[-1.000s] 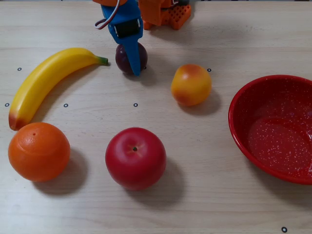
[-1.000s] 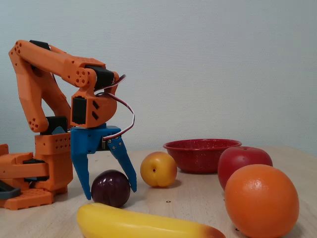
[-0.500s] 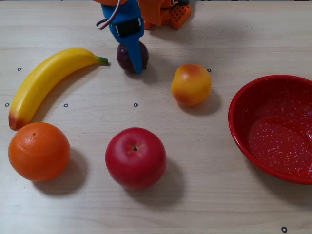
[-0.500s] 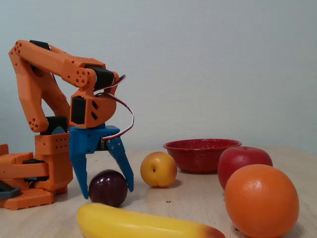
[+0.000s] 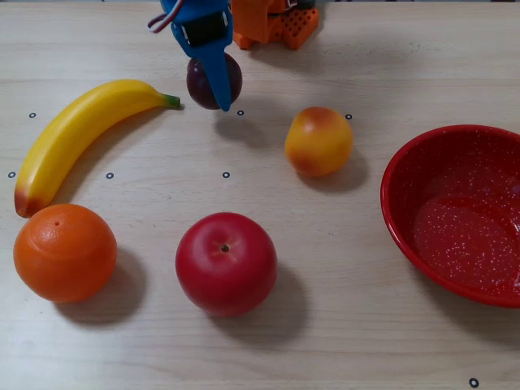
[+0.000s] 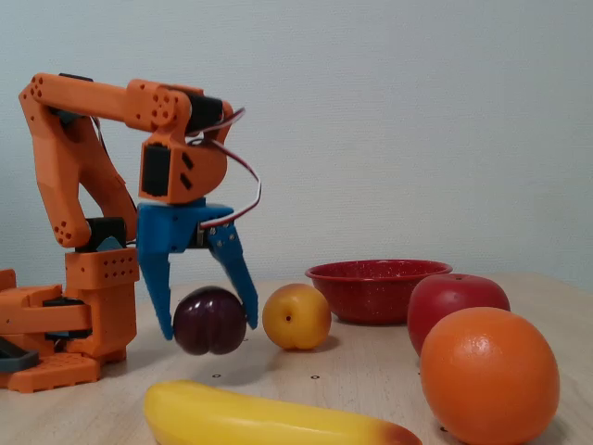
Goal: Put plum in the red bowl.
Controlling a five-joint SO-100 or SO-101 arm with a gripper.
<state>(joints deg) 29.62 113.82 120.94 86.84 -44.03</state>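
Note:
The dark purple plum (image 6: 210, 321) hangs a little above the table, held between the blue fingers of my gripper (image 6: 209, 326). From above, the plum (image 5: 203, 81) sits at the top centre under the blue finger, with the gripper (image 5: 213, 88) shut on it. The red bowl (image 5: 463, 213) with white speckles rests at the right edge in the overhead view, far from the plum. In the fixed view the red bowl (image 6: 378, 289) stands behind the peach.
A yellow-orange peach (image 5: 318, 140) lies between plum and bowl. A red apple (image 5: 226, 262) and an orange (image 5: 65, 253) sit toward the near edge, and a banana (image 5: 77, 134) lies at the left. The orange arm base (image 6: 51, 334) stands at the back.
The gripper closed on the plum and lifted it off the table; the arm's wrist has risen. The other fruits and the bowl have not moved.

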